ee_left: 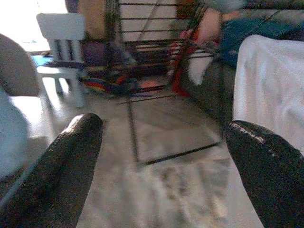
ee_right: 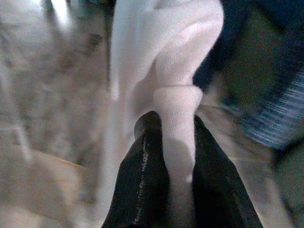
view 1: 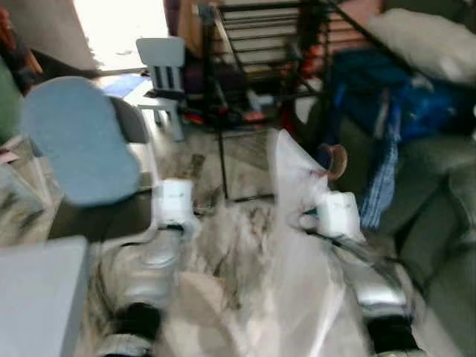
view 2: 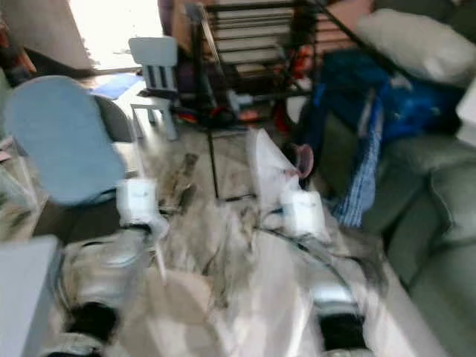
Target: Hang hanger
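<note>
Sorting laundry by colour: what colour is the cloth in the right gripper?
White; the cloth shows best in the right wrist view, pinched in the right gripper.

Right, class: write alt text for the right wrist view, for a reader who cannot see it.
Two black fingers of the right gripper are closed on a fold of white garment, which bunches up above them. Behind, blurred, are a pale marbled floor and dark blue fabric.

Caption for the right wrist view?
Right gripper pinches a white garment between its black fingers above the floor.
</note>
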Robot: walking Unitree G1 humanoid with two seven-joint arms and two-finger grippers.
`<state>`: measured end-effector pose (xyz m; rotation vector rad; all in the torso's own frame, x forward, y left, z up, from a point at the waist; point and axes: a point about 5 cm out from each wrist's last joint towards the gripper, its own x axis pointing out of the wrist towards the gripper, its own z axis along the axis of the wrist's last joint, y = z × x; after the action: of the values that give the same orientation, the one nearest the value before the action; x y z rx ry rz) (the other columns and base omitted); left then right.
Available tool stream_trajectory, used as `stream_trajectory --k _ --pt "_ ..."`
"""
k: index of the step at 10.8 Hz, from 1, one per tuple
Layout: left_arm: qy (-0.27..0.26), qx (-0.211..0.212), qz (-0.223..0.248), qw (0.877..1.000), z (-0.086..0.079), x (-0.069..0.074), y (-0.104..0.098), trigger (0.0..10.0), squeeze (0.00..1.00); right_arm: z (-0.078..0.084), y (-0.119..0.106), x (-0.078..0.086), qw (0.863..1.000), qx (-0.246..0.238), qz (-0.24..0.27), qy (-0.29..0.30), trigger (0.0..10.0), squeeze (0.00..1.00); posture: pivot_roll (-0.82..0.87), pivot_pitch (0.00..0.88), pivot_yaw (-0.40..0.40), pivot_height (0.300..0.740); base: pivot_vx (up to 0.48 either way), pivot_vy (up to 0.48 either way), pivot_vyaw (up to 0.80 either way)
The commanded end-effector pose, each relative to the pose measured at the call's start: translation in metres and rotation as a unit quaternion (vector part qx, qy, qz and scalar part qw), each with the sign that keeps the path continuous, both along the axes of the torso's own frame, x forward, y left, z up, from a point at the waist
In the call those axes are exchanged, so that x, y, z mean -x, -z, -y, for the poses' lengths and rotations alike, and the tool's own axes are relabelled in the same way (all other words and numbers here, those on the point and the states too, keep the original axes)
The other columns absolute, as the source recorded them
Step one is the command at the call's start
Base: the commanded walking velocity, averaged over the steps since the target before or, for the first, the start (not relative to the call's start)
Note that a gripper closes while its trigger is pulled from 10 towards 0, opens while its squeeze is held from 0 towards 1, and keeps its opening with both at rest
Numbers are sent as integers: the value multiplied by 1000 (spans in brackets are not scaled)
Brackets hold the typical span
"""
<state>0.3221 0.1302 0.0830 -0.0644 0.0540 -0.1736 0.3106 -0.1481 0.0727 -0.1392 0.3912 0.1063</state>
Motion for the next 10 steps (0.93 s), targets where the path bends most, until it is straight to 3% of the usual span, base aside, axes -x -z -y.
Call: stream_trajectory --k 1,5,9,10 --pt "5 -5 4 1000 9 -3 -4 10000 0 9 -13 -7 999 10 29 12 10000 0 -227 0 37 740 480 0 0" --pt "-3 -9 -1 1000 8 -3 -4 10000 0 13 -15 -11 999 9 27 26 10000 0 -225 0 35 740 480 0 0" --pt "-12 -2 -7 1000 6 -4 -3 10000 0 -1 2 -5 999 9 -35 -36 10000 0 -223 0 34 740 443 0 0" --pt "-8 -5 -6 1000 7 -4 -4 10000 0 -2 0 -6 999 9 -31 -33 10000 0 -221 0 34 740 420 0 0"
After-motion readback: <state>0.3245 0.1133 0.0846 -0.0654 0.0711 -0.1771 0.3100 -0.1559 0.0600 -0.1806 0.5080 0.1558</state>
